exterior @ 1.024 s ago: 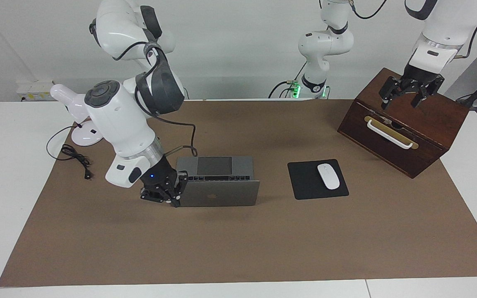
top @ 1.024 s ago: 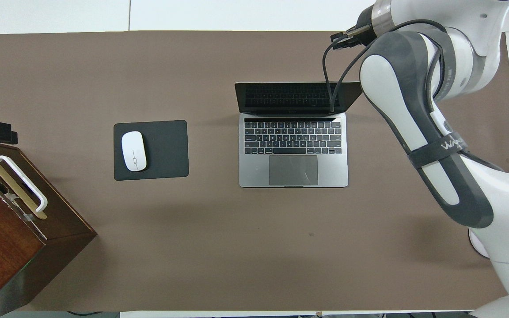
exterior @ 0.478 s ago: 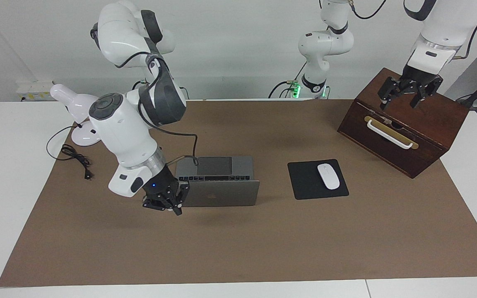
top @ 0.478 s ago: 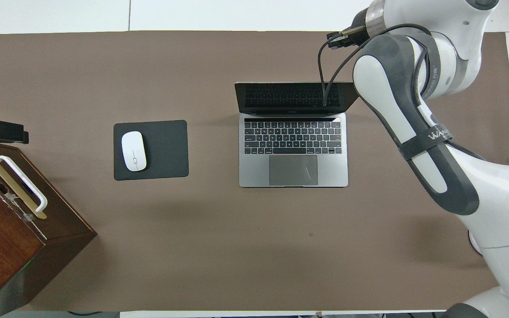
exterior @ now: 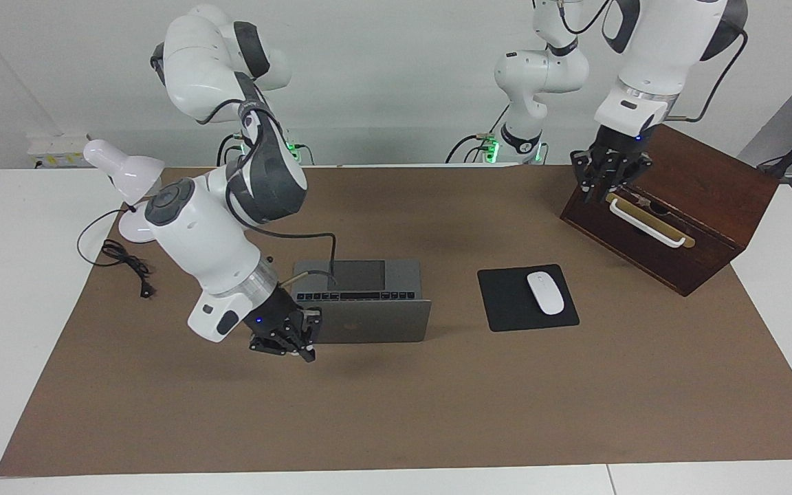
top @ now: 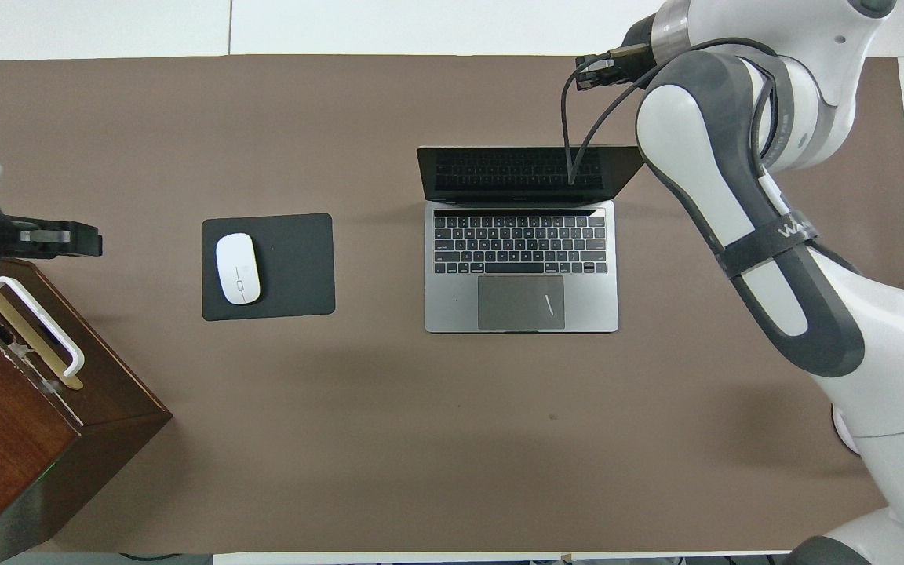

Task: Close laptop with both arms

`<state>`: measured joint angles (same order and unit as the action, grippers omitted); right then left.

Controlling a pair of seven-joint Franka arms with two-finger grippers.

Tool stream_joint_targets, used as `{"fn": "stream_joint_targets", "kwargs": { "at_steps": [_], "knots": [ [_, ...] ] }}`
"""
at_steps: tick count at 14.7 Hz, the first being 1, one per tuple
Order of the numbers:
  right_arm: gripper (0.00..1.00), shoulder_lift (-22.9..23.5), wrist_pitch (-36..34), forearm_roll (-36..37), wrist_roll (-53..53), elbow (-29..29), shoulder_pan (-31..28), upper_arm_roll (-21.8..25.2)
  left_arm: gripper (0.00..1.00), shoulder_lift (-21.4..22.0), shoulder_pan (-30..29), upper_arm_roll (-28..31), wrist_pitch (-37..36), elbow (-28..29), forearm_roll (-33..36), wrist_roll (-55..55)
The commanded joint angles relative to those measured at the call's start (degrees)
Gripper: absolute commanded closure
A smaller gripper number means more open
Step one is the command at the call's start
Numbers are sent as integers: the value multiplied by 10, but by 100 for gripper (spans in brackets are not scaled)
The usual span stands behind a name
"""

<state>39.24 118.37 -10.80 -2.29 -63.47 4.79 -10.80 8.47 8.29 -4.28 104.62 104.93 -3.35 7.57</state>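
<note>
Two tools, right [exterior: 300,342] and left [exterior: 606,180], one laptop [top: 521,243].

Facing view: high, across the worktop [exterior: 396,412], looking toward the robots. Overhead view: high above robots' end, steeply downward. Shared: laptop [exterior: 368,320] [top: 521,259], brown mat [exterior: 575,385].

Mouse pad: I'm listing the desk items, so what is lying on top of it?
A white mouse lies on the black mouse pad, toward the edge nearest the wooden box. Whatever is under the mouse is hidden.
</note>
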Motion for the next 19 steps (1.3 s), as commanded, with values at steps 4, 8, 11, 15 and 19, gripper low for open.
{"fn": "stream_joint_targets", "kwargs": {
  "at_steps": [4, 8, 11, 15, 19],
  "knots": [
    [100, -21, 10, 67, 11, -69, 14, -4, 100, 18, 60, 7, 49, 36, -41, 13],
    [100, -42, 12, 81, 11, -109, 17, -5, 100, 13, 116, 7, 121, 71, -42, 2],
    [100, -42, 12, 83, 11, -109, 18, -5, 100, 10, 157, 7, 197, 109, -51, 1],
    [100, -42, 7, 83, 11, -107, 17, -6, 100, -37, 190, 8, 253, 113, -78, -1],
    [100, -43, -2, 78, 11, -105, 15, -6, 100, -60, 233, 8, 375, 169, -78, -37]
  ]
}}
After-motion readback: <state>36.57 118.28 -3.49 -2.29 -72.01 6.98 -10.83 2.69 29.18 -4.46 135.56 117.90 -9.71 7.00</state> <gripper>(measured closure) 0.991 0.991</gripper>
